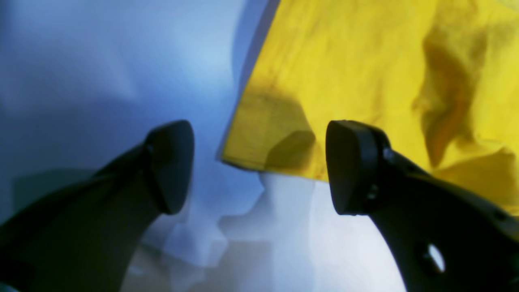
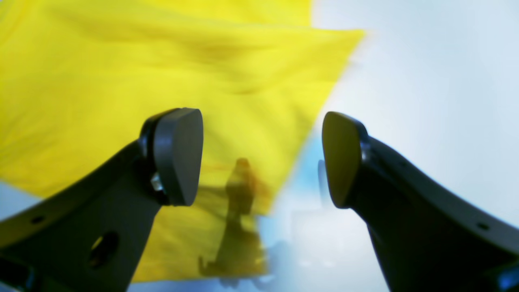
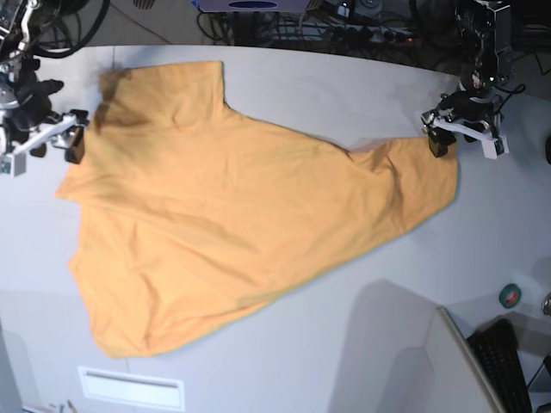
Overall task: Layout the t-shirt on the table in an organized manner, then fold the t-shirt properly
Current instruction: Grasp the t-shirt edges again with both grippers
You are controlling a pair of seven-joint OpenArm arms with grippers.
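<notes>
Black left gripper (image 1: pixel 259 166) and right gripper (image 2: pixel 261 158) both hang released over opposite edges of the orange-yellow cotton t-shirt (image 3: pixel 232 215), spread crooked on the white-grey table (image 3: pixel 344 86). Layout step; next, pinch those edges and straighten.

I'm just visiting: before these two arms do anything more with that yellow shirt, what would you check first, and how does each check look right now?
1. Left gripper open, nothing between its jaws: ok.
2. Right gripper open, nothing held: ok.
3. Plain orange-yellow cotton t-shirt lies wholly on the smooth white-grey table: ok.
4. Shirt spread flat and square: not ok, skewed and wrinkled.
5. Neck tag side facing up: cannot tell.
</notes>
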